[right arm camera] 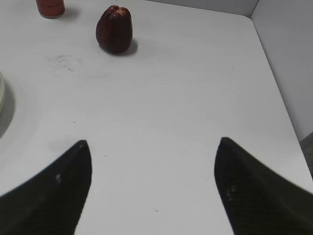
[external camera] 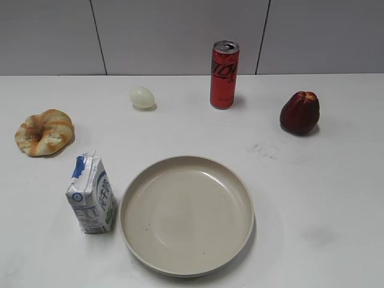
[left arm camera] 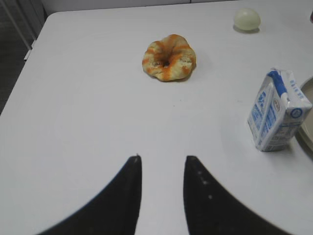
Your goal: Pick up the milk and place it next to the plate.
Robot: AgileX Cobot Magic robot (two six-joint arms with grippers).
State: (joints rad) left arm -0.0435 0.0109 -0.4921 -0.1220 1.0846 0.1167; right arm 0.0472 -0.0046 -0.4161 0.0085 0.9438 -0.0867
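Milk: the milk (external camera: pixel 91 194) is being seen standing upright at the lower left of the exterior view, just beside the left rim of the plate (external camera: pixel 243 186); whether the two are touching cannot be told. In the left wrist view the milk (left arm camera: pixel 277 116) is being shown at the right edge, gabled top up, held by nothing.

Plate: it is being shown in the lower centre of the exterior view, nothing lying in it; only slivers of its rim are being caught at the right edge of the left wrist view (left arm camera: pixel 307 115) and the left edge of the right wrist view (right arm camera: pixel 1 93).

Left gripper: the left gripper (left arm camera: pixel 162 166) is being held over bare surface (external camera: pixel 324 198) at the bottom of its view, jaws narrowly parted, nothing between them, well apart from the milk.

Right gripper: the right gripper (right arm camera: pixel 152 147) is being held with its jaws spread wide, nothing between them.

Other things: a bread ring (external camera: pixel 44 132) is being seen at the left, a pale egg (external camera: pixel 142 97) and a red can (external camera: pixel 224 74) along the top, a dark red fruit (external camera: pixel 299 113) at the upper right.
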